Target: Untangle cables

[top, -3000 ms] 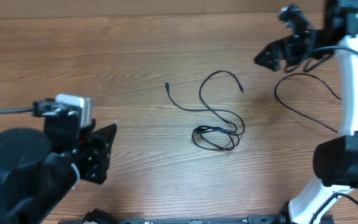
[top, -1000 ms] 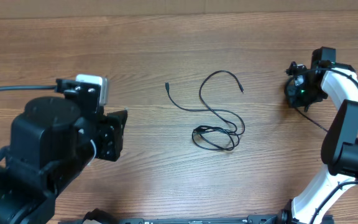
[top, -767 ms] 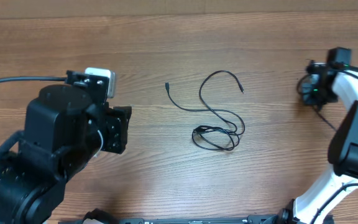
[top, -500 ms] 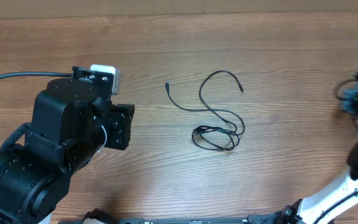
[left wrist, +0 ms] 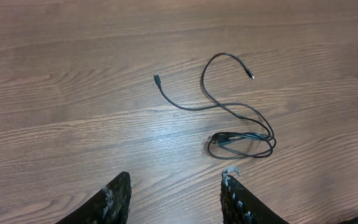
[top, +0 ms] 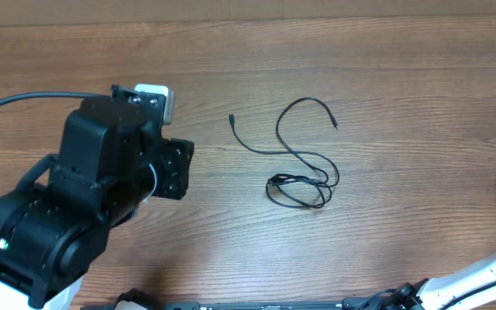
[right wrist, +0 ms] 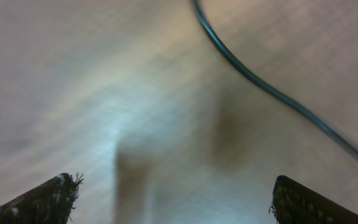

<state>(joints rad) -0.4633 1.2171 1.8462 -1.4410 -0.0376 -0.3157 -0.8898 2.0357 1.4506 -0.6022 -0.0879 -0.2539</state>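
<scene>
**Cables lying loose on the table, both grippers being held open**

The cables [top: 295,179] are being shown lying on the wooden table [top: 360,69], right of centre in the overhead view. They are being seen as a small flattened coil with a long strand looping up and away from it, and two plug ends are lying apart from each other beyond the coil. They are not being touched by either gripper. The left gripper [left wrist: 174,186] is being held over the table to the left of the cables and apart from them. Its jaws are spread, with only bare wood between them. The right gripper [right wrist: 174,193] is being held over blurred wood, its jaws spread wide and pinching nothing. A dark cord [right wrist: 278,94] is being seen crossing the upper right of that blurred view. It is not one of the cables right of centre in the overhead view.
</scene>
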